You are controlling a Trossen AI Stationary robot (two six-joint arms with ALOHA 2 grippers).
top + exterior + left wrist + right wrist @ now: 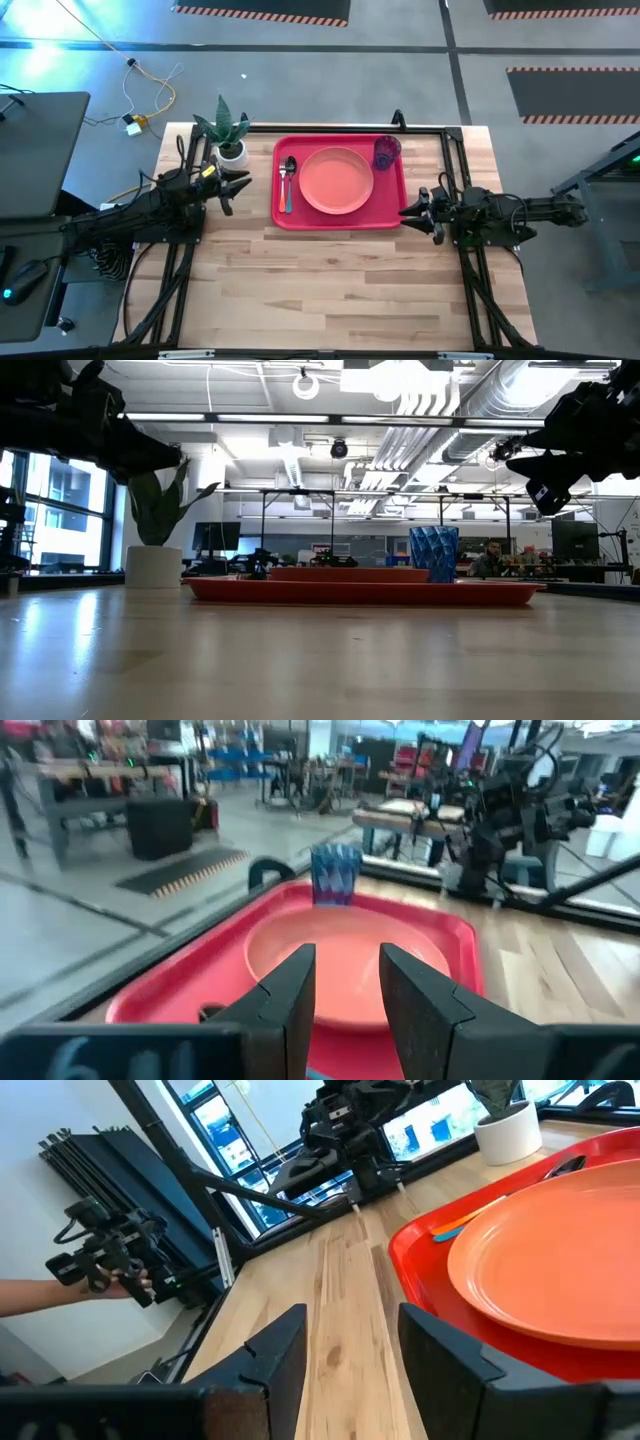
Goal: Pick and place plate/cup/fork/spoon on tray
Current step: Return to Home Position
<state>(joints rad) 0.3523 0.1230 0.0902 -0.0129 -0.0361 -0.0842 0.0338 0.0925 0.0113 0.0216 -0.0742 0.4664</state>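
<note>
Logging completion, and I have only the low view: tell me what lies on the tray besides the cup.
Observer: The plate sits in the middle of the tray. The cup stands in the tray's top right corner in the high view.
Operator: Report the cutlery.
Observer: The spoon and the fork lie side by side on the tray, on the left arm's side of the plate.
Operator: Confirm both grippers are empty.
Observer: The left gripper and the right gripper are open and hold nothing, each beside the tray.
</note>
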